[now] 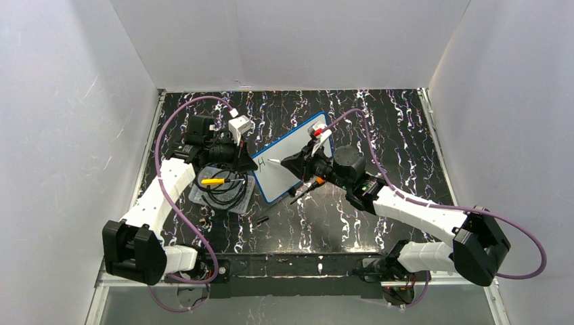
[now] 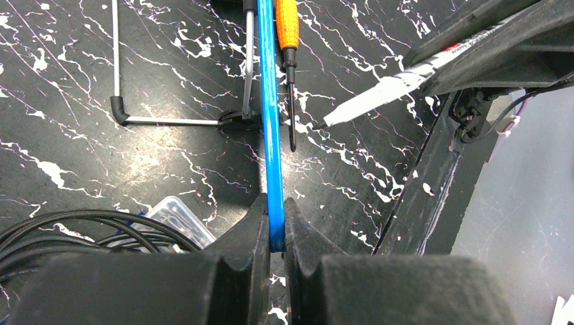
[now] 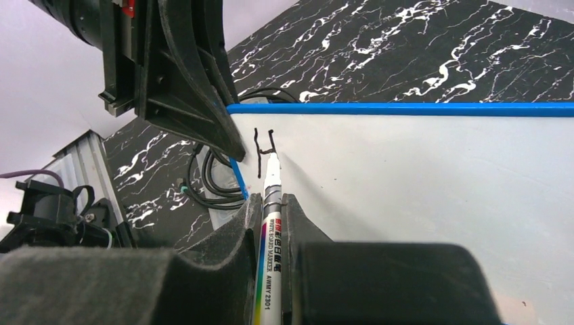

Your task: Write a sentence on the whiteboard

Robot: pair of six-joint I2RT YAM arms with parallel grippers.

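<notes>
Left jaws pinching blue-rimmed white whiteboard point(image 1: 288, 145); right jaws clamping white marker pen point(image 3: 273, 172), tip at black letter H point(image 3: 258, 152); blank board toward far-right corner.

The top camera looked down from above and behind my bases, taking in the whole bench point(image 1: 406, 135). My left wrist camera sat close, sighting along the blue edge of the whiteboard point(image 2: 269, 135). My right wrist camera looked closely down the marker point(image 3: 269, 203) onto the board's face. All three shared the marker tip.
</notes>
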